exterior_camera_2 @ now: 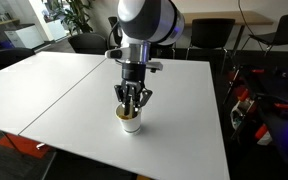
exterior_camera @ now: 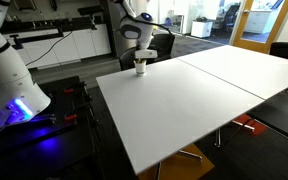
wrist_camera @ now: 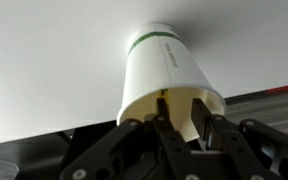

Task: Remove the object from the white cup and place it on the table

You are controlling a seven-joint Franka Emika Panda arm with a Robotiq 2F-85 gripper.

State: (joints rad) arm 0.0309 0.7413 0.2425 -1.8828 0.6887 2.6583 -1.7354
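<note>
**Exterior view, looking along the bench.** The bench (exterior_camera: 184, 115) is white, flat, matte and thin-edged. A seam (exterior_camera: 219, 80) joins it to a second like top (exterior_camera: 244, 62). A small white cup (exterior_camera: 140, 69) stands upright near the far edge. The arm (exterior_camera: 134, 25) hangs straight over it, with the fingers (exterior_camera: 139, 57) pointing down at the cup mouth. The stick is too small to make out here.

**Exterior view, closer in.** The dark fingers (exterior_camera_2: 125, 98) form a narrow V, their tips at or just inside the rim of the white cup (exterior_camera_2: 131, 122). The cup is plain, cylindrical and upright on the bench (exterior_camera_2: 74, 90), not far from the near edge. A glossy white-and-black wrist housing (exterior_camera_2: 144, 25) sits above.

**Wrist view.**
- **Cup:** The cup (wrist_camera: 159, 70) has a smooth, paper-like wall, a thin green band (wrist_camera: 156, 40) near the base and a cream interior.
- **Stick:** A thin yellowish-tan stick (wrist_camera: 162, 103), pencil-like, leans on the inner wall, inside the cup.
- **Fingers:** The black fingers (wrist_camera: 216, 135) reach into the mouth, drawn close together, and the stick sits close against one of them. I cannot tell whether they pinch it or merely flank it.

**Judgement.** This is the grasp step, and the object is not yet out. The next move calls for a sure pinch on the slim stick. A straight vertical lift should follow, since the light cup could tip or ride up. The stick would then be laid on open bench beside the cup.
</note>
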